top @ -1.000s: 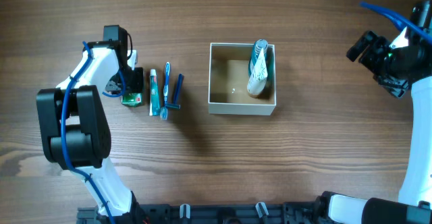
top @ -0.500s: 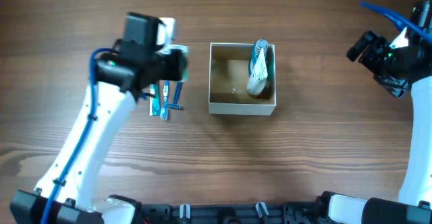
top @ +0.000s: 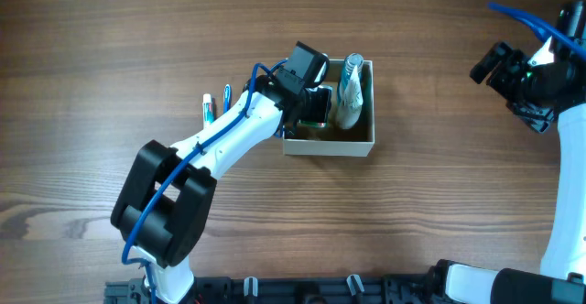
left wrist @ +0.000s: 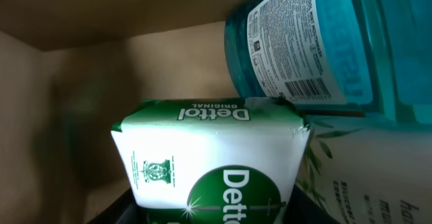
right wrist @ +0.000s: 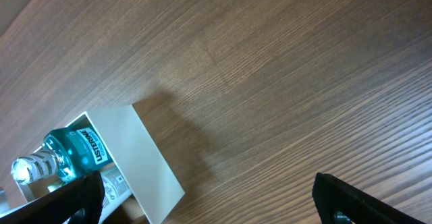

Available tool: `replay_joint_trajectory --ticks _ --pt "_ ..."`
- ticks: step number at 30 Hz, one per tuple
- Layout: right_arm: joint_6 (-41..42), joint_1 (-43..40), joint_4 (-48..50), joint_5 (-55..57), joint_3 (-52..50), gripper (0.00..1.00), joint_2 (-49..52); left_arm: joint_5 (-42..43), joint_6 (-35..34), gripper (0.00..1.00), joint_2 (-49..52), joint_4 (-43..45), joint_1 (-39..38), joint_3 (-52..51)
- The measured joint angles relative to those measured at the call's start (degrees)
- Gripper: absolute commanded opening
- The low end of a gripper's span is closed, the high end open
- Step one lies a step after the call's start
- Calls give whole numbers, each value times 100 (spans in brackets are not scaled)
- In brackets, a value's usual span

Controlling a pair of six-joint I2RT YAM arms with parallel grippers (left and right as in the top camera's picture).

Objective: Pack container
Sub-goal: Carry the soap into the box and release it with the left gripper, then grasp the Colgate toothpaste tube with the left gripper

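Observation:
The container [top: 328,146] is a square white-walled box with a tan inside, at the table's middle. A teal mouthwash bottle [top: 352,77] and a white tube [top: 346,112] lie in its right part. My left gripper [top: 316,105] is inside the box's left part, shut on a green and white Dettol soap box [left wrist: 216,160], which rests against the mouthwash bottle [left wrist: 317,42]. My right gripper [right wrist: 202,204] is open and empty, held high at the table's right side, with the container's wall [right wrist: 145,160] in its view.
A toothpaste tube [top: 208,108] and a blue toothbrush [top: 226,96] lie on the wood table left of the box, partly hidden under my left arm. The right arm [top: 531,75] stands at the far right edge.
My left gripper has carried the soap box from the far left, over the toothpaste and brush, into the container. The right arm has not moved.

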Motion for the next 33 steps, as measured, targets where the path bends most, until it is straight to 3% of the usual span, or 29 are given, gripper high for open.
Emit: replay_joint_trajectory --ticks 5,9,12,16,18,24,26,27,28,33 --pt "0 0 0 0 0 100 0 -44 -76 80 -863 -835 317 341" --pt "0 0 -2 0 0 100 0 -599 52 83 -2238 -1980 1346 590" --pt "0 0 0 0 0 100 0 -863 304 84 -2269 -2708 2330 535" --pt "0 0 2 0 0 100 0 -787 560 72 -1523 -2747 3075 4" --pt "0 0 -2 0 0 100 0 -656 728 71 -944 -2485 3106 -129" --pt "0 0 -2 0 0 100 0 -555 933 48 544 -1930 3040 -184" --pt "0 0 -2 0 0 100 0 -566 975 29 555 -1888 3045 -175" --pt "0 0 0 0 0 100 0 -562 984 10 555 -1884 3045 -175" --pt "0 0 -2 0 0 100 0 -564 997 5 560 -1893 3042 -175" --pt "0 0 0 0 0 100 0 -409 828 4 555 -2385 3042 -105"
